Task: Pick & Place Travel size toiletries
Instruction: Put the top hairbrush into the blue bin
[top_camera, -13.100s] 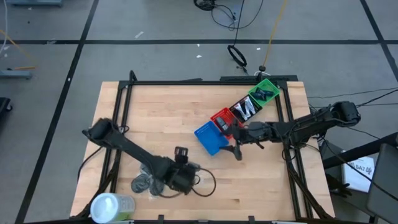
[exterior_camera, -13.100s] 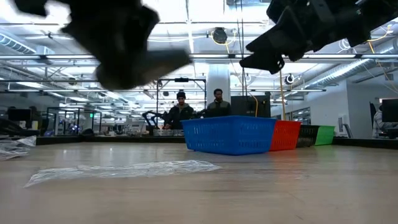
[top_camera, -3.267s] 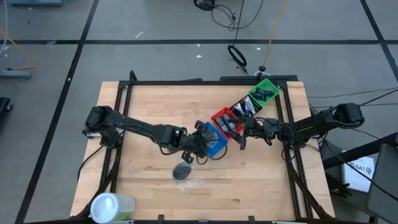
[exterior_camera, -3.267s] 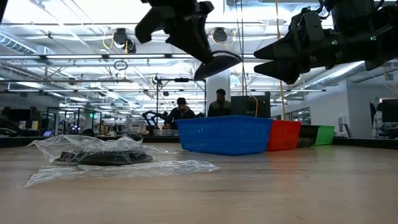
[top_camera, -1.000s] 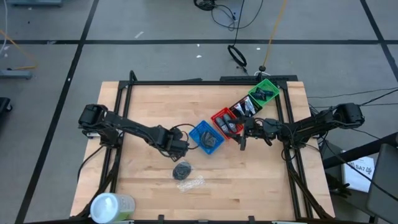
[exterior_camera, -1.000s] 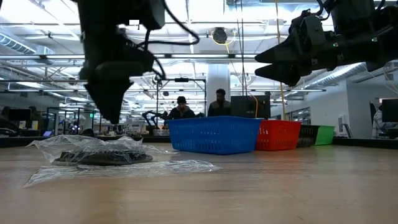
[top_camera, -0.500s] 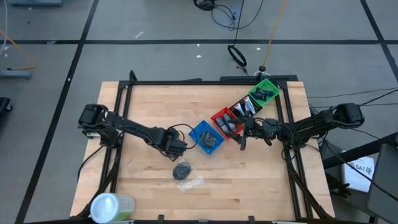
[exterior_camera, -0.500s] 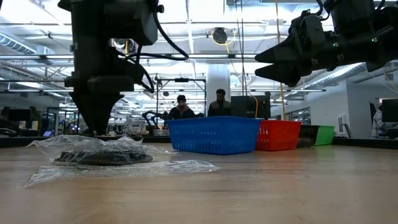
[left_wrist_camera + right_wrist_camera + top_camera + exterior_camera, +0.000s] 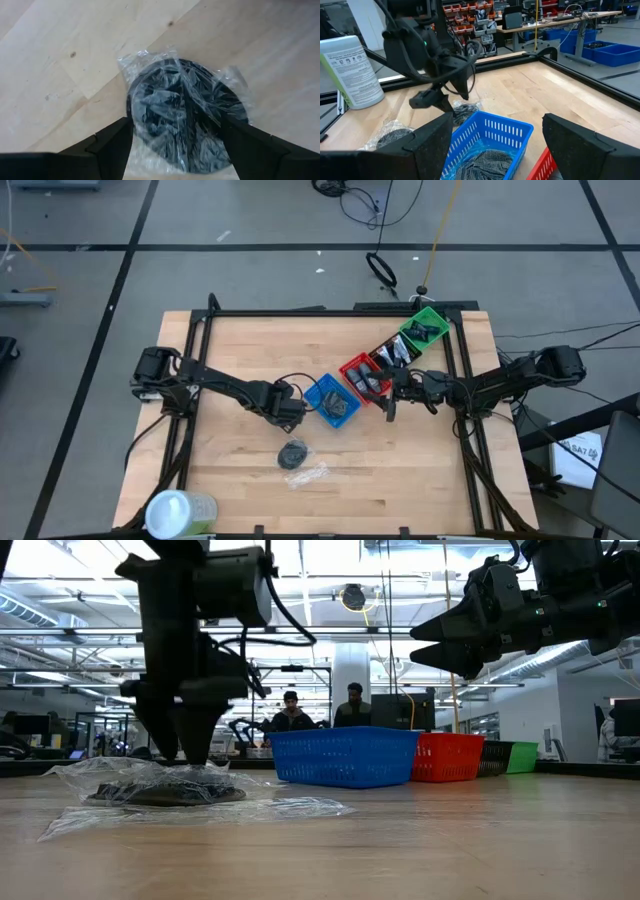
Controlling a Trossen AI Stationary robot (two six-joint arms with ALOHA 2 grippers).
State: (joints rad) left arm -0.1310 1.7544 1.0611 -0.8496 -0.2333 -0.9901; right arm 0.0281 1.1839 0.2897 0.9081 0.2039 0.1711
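A dark round disc [image 9: 185,117] wrapped in clear plastic lies flat on the wooden table [image 9: 230,360], near the blue basket [image 9: 332,402]. My left gripper [image 9: 175,150] points down over the disc [image 9: 165,792], open, one finger on each side of it. In the low view its fingertips [image 9: 185,755] stand at the top of the crumpled plastic. Another wrapped dark disc [image 9: 487,162] lies in the blue basket. My right gripper [image 9: 388,410] waits level and open beside the red basket [image 9: 362,375], with nothing between its fingers. My left gripper comes at the wrapped disc from above with its fingers spread to either side of it. Its fingertips [image 9: 200,758] reach the level of the plastic's top, and I cannot tell whether they touch it.
A row of baskets runs from the blue one through the red one to the green one [image 9: 424,328] at the far right. A loose clear wrapper [image 9: 310,475] lies just nearer than the disc. A large white-topped green container [image 9: 180,512] stands at the near left corner.
My left gripper has come down toward the wrapped disc, has turned a long way, and has opened: the low view showed one closed tip a second ago and shows two spread fingers now. The disc has come to this spot since the first pictures.
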